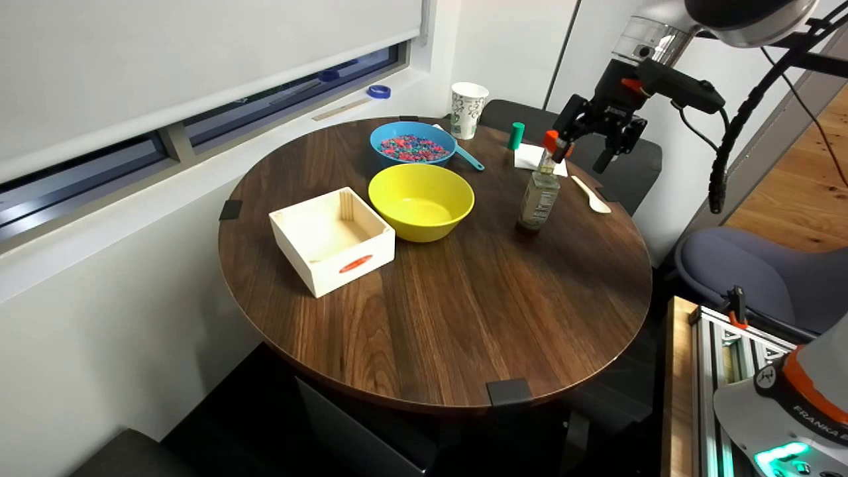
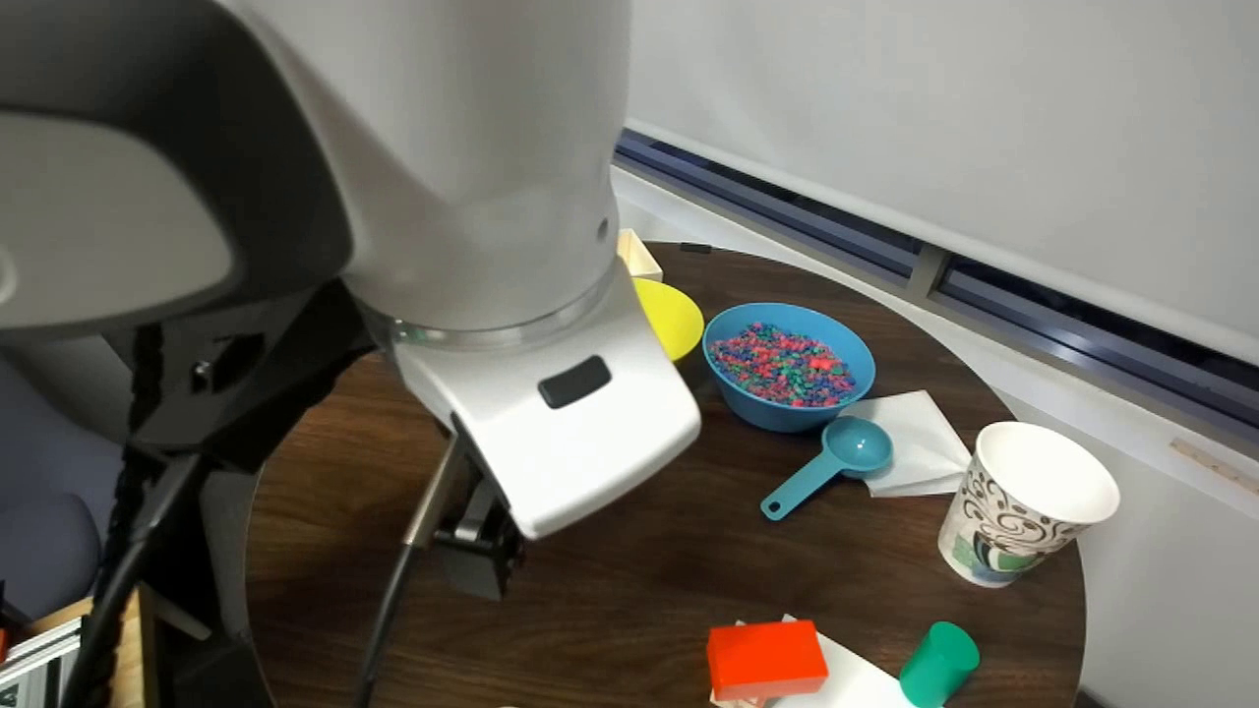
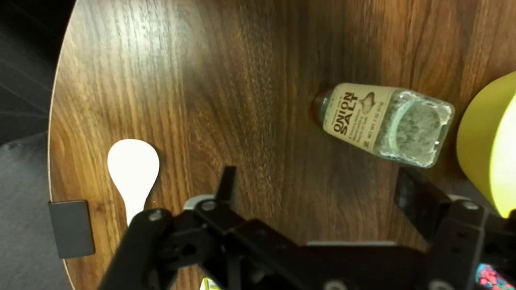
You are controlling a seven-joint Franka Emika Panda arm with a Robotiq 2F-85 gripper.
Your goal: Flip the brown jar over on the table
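The gripper (image 3: 316,173) hangs above the table (image 1: 464,318), fingers wide apart over bare wood; the brown jar (image 3: 383,125) stands lid down just past the fingertips in the wrist view, where its words, ONION SALT, can be read; in an exterior view the jar is below and left of the gripper, a red cap (image 1: 551,140) partly behind a finger; in an exterior view the arm (image 2: 482,177) covers most of the gripper, the jar is out of sight, and a blue scoop (image 2: 836,457) overlapping a napkin (image 2: 915,433) shows clearly, with a paper cup (image 2: 1003,521) farther from the gripper; a wooden box (image 1: 381,255), farther from the gripper than the yellow bowl (image 1: 421,205), shows whole only in an exterior view; a white spoon (image 3: 133,173) lies outside the fingers in the wrist view.

The table is round, dark and grained, with black clips (image 1: 509,392) at its edge; left of the gripper, a sill (image 1: 414,86) holds a roll of tape (image 1: 379,91) near a white blind (image 1: 199,59); to the right are a purple-grey chair (image 1: 735,278) and a strip of wooden floor (image 1: 795,152).
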